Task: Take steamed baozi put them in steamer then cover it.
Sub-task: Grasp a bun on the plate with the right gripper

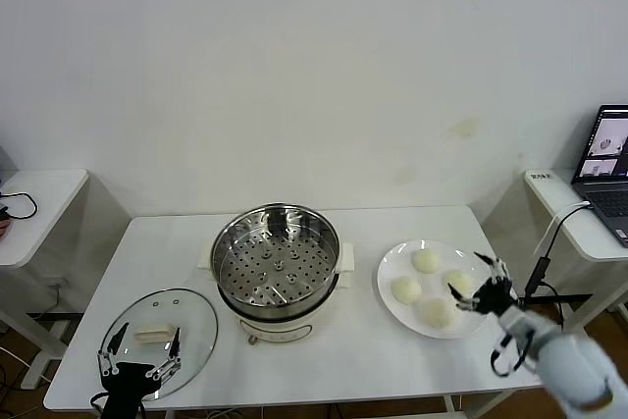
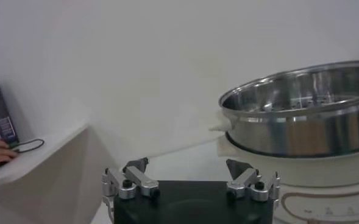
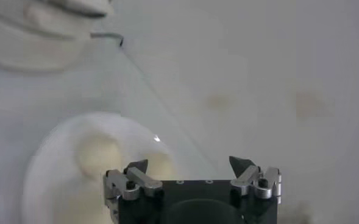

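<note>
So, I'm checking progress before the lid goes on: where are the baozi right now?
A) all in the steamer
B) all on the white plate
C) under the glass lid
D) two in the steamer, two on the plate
B: the four baozi all lie on the white plate, while the steamer shows only its bare perforated tray and the glass lid rests flat on the table.

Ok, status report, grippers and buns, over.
Left gripper open over glass lid. Right gripper open above cream-white buns on white plate. Steel steamer empty, uncovered.
</note>
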Robot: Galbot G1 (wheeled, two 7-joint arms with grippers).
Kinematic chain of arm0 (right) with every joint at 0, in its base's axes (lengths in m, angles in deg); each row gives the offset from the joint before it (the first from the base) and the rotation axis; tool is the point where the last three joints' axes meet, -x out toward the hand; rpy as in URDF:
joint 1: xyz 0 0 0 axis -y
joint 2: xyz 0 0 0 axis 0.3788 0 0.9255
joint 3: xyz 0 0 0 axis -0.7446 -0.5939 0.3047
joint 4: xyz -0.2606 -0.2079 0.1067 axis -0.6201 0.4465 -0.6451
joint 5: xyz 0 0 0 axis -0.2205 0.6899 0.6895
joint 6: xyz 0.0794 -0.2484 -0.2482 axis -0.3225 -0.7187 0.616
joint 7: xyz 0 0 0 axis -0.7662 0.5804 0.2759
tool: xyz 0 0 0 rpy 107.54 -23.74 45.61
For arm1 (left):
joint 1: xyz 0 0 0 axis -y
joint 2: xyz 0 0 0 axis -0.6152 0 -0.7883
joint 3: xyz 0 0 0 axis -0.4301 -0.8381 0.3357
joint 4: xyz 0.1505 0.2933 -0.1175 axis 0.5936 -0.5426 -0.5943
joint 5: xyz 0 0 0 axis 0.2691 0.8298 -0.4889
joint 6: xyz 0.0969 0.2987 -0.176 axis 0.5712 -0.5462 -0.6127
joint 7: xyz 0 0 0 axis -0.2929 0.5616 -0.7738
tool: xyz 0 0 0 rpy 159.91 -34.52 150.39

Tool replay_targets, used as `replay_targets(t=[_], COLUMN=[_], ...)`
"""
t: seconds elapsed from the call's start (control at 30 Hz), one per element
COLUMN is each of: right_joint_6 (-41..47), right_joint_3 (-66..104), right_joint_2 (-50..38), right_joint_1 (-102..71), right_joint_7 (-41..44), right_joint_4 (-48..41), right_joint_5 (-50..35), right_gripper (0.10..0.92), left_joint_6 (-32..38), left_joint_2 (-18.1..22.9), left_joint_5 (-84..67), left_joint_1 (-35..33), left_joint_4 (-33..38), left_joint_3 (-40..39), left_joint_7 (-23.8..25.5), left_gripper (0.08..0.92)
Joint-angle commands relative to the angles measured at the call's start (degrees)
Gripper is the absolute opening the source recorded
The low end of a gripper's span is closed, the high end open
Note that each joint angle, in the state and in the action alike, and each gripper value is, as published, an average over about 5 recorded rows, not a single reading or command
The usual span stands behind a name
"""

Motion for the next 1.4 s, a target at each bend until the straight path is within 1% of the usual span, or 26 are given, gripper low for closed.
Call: replay_targets(t=[0.03,0.17,0.3,0.47,0.63,0.93,1.1,1.4], right_joint_6=[1.0,0.2,-0.2,-1.1,-1.8,-2.0,-2.5,-2.5], right_joint_3=[-11.2,-25.6,-38.6,-49.0,-55.3,-58.7,-58.6,-57.1], right_joint_2=[-11.7,-12.3,-10.2,-5.3,0.3,11.1,14.2,17.8], right_joint_1=[17.8,32.2,43.8,52.3,57.0,60.1,59.9,58.8], right_joint_7=[14.1,20.4,23.9,27.4,28.3,28.3,28.2,27.2], right_joint_4=[-7.6,-14.0,-20.8,-28.1,-32.8,-42.8,-47.1,-51.7], right_joint_5=[3.6,3.3,2.1,1.0,0.6,1.7,3.2,4.9], right_gripper=[0.823,0.822,0.823,0.823,0.823,0.823,0.823,0.823], left_joint_6=[-1.1,-1.1,-1.2,-1.2,-1.1,-0.5,0.1,0.3], left_joint_2=[0.2,0.3,0.1,-0.1,0.2,0.6,1.1,1.0], left_joint_5=[3.3,4.3,4.3,3.9,3.7,3.8,3.9,3.9], left_joint_1=[0.3,0.0,0.5,0.9,1.2,1.2,0.6,0.4], left_joint_4=[0.6,1.5,1.3,0.6,0.5,0.2,0.3,0.2], left_joint_3=[0.4,0.5,1.1,1.9,1.8,2.4,2.6,3.5], left_joint_7=[0.7,0.8,0.8,0.6,0.5,0.0,-0.3,-0.5], left_gripper=[0.823,0.823,0.823,0.823,0.823,0.823,0.823,0.823])
